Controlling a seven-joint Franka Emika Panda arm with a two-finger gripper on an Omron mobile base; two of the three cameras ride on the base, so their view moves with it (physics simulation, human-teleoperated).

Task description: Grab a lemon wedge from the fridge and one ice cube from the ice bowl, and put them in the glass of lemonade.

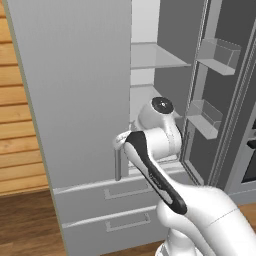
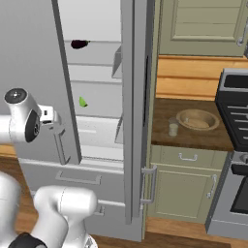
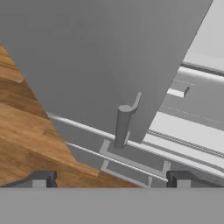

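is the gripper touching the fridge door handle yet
Apart. In the hand view the fingertips stand wide open at the bottom, and the fridge's door handle sits beyond and between them, with drawer front showing in between.

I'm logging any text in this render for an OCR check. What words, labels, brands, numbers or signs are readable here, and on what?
None are readable.
The tall light-grey fridge is blank, doors and drawers alike.
The small clear tumbler of lemonade has no label.
The black stove front is too small to tell.
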